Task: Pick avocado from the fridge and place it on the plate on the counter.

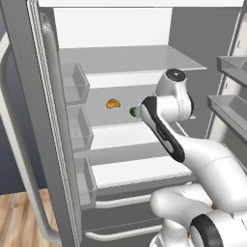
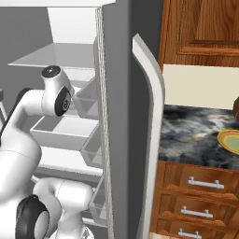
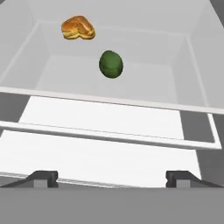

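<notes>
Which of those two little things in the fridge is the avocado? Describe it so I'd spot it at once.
Look into the open fridge and find the white middle shelf ahead of the gripper. Two small items lie apart on it. The avocado is the smooth, dark green, egg-shaped one, nearer the shelf's front edge; the lumpy orange-brown food sits farther back.

No readable text in kitchen scene

Fridge (image 1: 144, 62), counter (image 2: 196, 133) and drawers (image 2: 200, 186) carry no labels, brands, numbers or signs.
</notes>
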